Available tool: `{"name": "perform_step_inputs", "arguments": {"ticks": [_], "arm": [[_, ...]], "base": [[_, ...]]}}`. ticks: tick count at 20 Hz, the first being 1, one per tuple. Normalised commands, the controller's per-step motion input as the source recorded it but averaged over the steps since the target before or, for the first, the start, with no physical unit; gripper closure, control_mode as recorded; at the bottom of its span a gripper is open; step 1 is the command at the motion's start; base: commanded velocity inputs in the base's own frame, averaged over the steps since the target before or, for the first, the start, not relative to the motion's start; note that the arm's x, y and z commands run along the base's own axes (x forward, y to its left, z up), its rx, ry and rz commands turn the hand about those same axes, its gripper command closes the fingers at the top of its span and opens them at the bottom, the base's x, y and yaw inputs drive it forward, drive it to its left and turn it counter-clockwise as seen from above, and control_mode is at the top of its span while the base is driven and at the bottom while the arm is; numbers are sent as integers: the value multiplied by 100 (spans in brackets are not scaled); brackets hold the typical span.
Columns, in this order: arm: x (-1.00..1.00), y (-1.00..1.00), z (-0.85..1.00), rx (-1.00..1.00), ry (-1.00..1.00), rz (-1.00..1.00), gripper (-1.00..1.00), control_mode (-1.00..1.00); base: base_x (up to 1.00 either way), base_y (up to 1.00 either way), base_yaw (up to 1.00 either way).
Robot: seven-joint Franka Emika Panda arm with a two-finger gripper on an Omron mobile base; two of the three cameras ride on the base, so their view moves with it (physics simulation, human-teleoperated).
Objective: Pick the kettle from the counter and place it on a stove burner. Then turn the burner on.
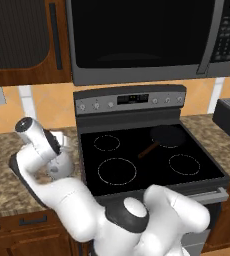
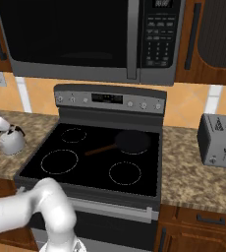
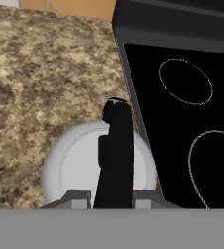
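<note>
The kettle [image 3: 82, 165] sits on the counter [image 3: 41, 73] just beside the left edge of the cooktop [image 3: 182, 121], near that counter's front. The hand view looks straight down on its round silver top, with the black handle [image 3: 116, 155] running up the middle. The two fingertips [image 3: 77, 198] rise at the bottom on either side of the handle; the jaws stand narrow around it, but whether they touch it cannot be told.

In the right base view the kettle [image 2: 12, 140] shows clearly from the side, with the white hand coming in above it from the left edge of the picture. In the left base view the arm's hand covers the top of the kettle [image 1: 61, 165], leaving most of its grey body in view.

The base views show what the hand view cuts off: the whole burner [image 1: 117, 171], empty at the cooktop's front left, the pan [image 1: 167, 136] on the back right circle, the knobs [image 2: 143, 105] on the back panel, the toaster [image 2: 218, 140] on the right counter and the microwave [image 1: 142, 35] overhead.
</note>
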Motion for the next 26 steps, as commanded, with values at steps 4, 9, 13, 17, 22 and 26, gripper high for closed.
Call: {"name": "perform_step_inputs", "arguments": {"ticks": [4, 9, 13, 17, 22, 26], "arm": [[-4, -100, 0, 0, -17, -22, 100, -100], [7, -100, 0, 8, -5, -26, 100, -100], [32, -100, 0, 11, 0, -26, 100, -100], [31, -99, 0, 9, 0, -18, 100, -100], [-17, -84, 2, 0, -25, 0, 100, -100], [-12, -11, 1, -7, -9, 0, 100, -100]], "base": [[0, 0, 0], [0, 0, 0], [0, 0, 0], [0, 0, 0], [0, 0, 0], [0, 0, 0]]}}
